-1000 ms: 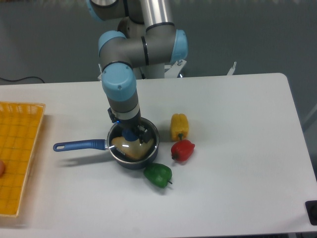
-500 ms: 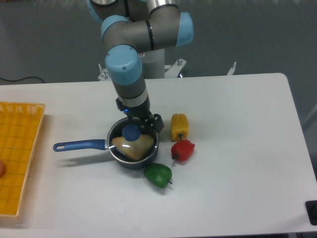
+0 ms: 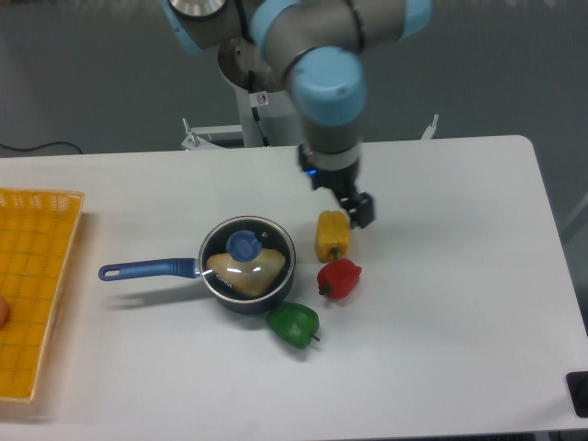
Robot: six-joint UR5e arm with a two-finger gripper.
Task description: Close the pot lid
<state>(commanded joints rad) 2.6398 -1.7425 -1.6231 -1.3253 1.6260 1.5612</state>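
While the lid (image 3: 248, 258) is sitting flat on the pot (image 3: 246, 296), covering its whole mouth with the blue knob upward, the arm (image 3: 317, 55) is reaching over the back half of the worktop (image 3: 441, 303); the pot is standing left of the worktop's middle, its long handle pointing toward the left edge; something pale is showing through the glass. The gripper (image 3: 356, 208) is hanging above the worktop, well to the right of the pot and just behind the yellow pepper (image 3: 332, 235); it is gripping nothing, though I cannot tell how far apart its fingers are standing. A red pepper (image 3: 339, 277) is lying just in front of the yellow one, near the pot's right side; a green pepper (image 3: 293, 323) is lying against the pot's front right. A yellow basket (image 3: 28, 303) is resting along the left edge.
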